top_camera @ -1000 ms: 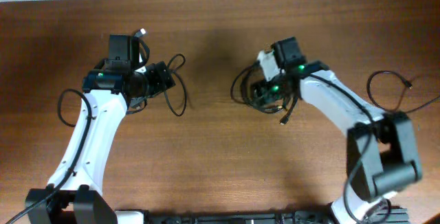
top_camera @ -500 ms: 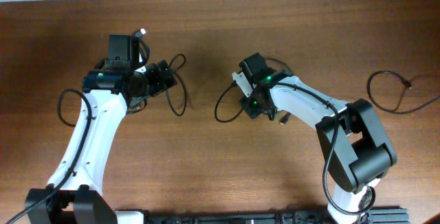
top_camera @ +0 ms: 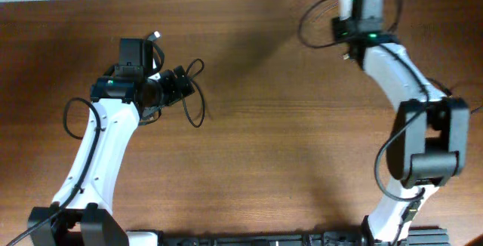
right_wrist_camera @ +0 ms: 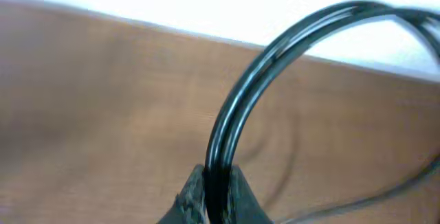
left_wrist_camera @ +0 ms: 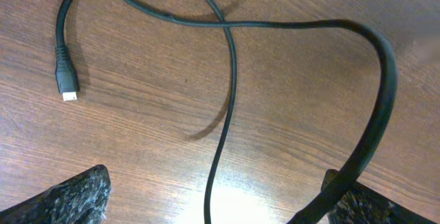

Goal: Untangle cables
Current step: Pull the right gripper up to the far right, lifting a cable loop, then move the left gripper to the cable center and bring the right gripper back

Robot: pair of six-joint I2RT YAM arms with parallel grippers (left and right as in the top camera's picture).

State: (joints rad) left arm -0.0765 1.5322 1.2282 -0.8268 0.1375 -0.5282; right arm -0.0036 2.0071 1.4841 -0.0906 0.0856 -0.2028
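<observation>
One of the cables (left_wrist_camera: 230,80) lies in a loose loop on the wooden table, its small plug end (left_wrist_camera: 67,86) at the left. My left gripper (left_wrist_camera: 216,200) stands open over it, with a thin strand running between its fingers (left_wrist_camera: 75,196) and a thicker stretch crossing the right finger. From overhead, that gripper (top_camera: 179,84) sits beside the loop (top_camera: 198,99). My right gripper (right_wrist_camera: 216,193) is shut on two strands of a coiled cable (right_wrist_camera: 275,52). It holds the coil (top_camera: 303,26) lifted near the table's far edge, the gripper (top_camera: 349,6) at top right.
The table's far edge and a pale wall (right_wrist_camera: 206,4) lie just beyond the right gripper. The right arm (top_camera: 423,125) stretches along the table's right side. A black wire of the left arm (top_camera: 69,114) loops out at the left.
My right gripper has shut on the coiled cable at the table's middle and carried it up and away to the far right. The left arm has stayed put.
</observation>
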